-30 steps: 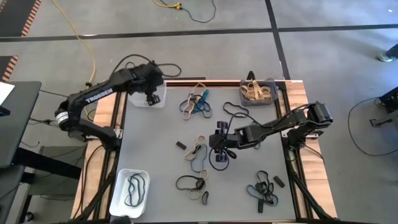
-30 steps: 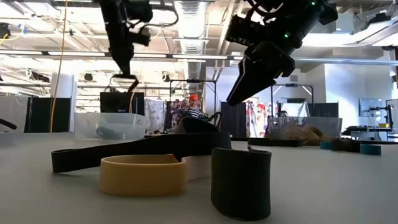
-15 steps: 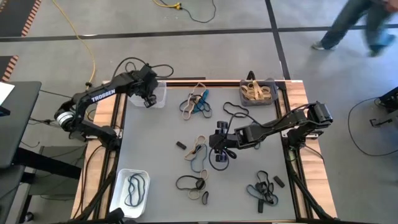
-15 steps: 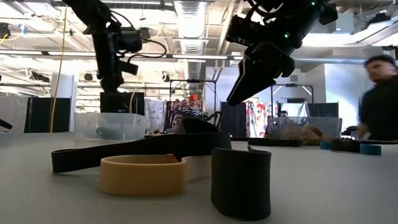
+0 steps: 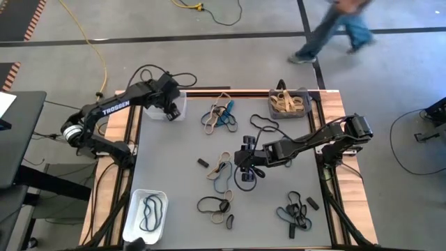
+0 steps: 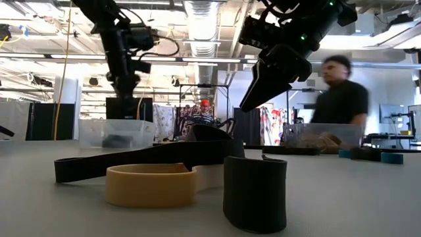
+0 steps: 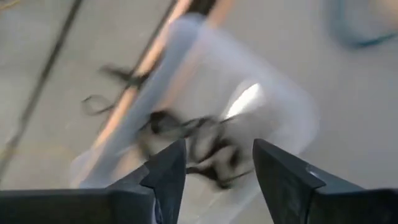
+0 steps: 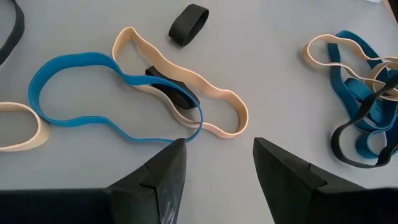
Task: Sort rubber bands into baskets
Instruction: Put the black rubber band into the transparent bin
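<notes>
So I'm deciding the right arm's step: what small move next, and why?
Probably lower the right gripper onto the tangled blue band. Its fingers are open and hang just above this cluster on the table, and nothing is held yet.

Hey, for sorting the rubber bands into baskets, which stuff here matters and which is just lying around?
Part of the job:
- rubber bands loose on the table, black, tan and blue
- clear basket
- dark grey basket holding tan bands
- white basket holding dark bands
- left gripper over the clear basket
- right gripper over the bands

Just lying about:
- yellow cable on the floor
- person walking past
</notes>
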Controlling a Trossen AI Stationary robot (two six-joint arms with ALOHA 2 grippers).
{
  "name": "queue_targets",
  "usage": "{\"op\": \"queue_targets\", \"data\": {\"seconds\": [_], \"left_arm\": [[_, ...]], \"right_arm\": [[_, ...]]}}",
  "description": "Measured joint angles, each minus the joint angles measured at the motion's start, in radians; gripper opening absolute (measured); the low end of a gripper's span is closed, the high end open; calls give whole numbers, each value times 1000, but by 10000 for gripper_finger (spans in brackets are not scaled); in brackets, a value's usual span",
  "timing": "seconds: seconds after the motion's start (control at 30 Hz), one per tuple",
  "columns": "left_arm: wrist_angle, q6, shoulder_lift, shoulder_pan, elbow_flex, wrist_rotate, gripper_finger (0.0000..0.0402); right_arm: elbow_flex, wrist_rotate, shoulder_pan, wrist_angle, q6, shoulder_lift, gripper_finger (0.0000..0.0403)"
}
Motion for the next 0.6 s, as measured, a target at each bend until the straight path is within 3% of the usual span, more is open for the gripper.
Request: {"op": "queue_targets", "data": {"seconds": [0.13,0.23,0.6], "left_arm": [[11,-35,0,-75,5,195,180],[12,-39,0,-163,5,283,180],[155,-71,0,-539,-42,283,181]], "right_arm": [[0,0,0,0,0,0,217],[0,0,0,0,0,0,217],[0,0,0,0,5,0,217]]}}
